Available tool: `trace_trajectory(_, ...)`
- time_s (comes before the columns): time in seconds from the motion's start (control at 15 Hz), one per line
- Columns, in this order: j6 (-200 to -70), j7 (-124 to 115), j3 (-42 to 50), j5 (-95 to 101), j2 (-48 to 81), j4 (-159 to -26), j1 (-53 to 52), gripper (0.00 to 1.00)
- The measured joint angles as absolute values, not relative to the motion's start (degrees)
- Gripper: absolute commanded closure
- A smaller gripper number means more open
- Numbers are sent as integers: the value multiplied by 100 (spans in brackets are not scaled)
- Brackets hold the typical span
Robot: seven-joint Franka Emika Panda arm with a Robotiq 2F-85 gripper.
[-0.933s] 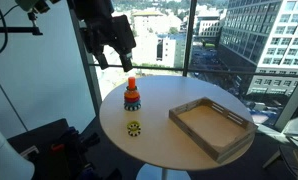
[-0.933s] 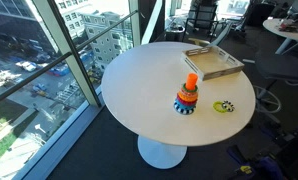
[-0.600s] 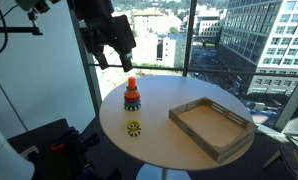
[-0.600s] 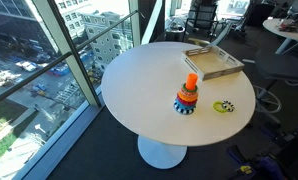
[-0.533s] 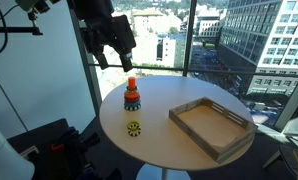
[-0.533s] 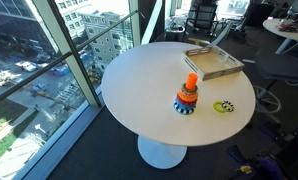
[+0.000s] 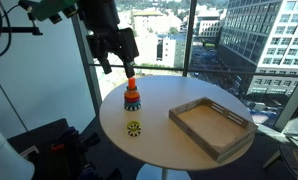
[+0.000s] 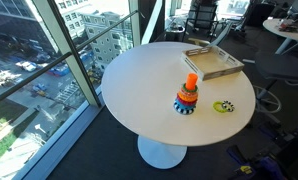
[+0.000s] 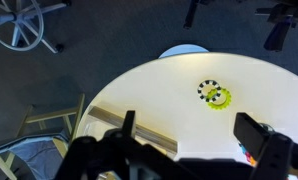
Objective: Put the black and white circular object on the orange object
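Observation:
The black and white circular object (image 9: 206,90) lies flat on the round white table (image 9: 159,95), touching a yellow-green ring (image 9: 220,99). In both exterior views the pair shows as one small spot (image 7: 134,128) (image 8: 224,106). The orange object (image 7: 132,95) (image 8: 187,94) stands upright near the table's middle; only a coloured sliver of it (image 9: 252,156) shows in the wrist view. My gripper (image 7: 118,62) (image 9: 192,135) hangs open and empty in the air above the table, up beside the orange object and apart from both pieces.
A rectangular wooden tray (image 7: 211,126) (image 8: 212,62) sits on the table away from the tower; its edge shows in the wrist view (image 9: 114,118). Tall windows stand close to the table. Chairs and another table (image 8: 289,30) are beyond.
The arm has shifted slightly lower and towards the orange object. The pieces on the table have not moved.

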State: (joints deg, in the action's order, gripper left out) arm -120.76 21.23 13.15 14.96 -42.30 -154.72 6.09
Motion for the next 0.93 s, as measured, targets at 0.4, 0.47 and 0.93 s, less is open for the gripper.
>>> trace_trajectory(0.4, -12629, 1802, 1310, 1102, -3462, -15532, 524, 0)
trace_trajectory(0.47, -12758, 1749, 1310, 1014, -3324, -15564, 524, 0)
trace_trajectory(0.93, -13630, 1385, 1171, 624, -2251, -15671, 524, 0)
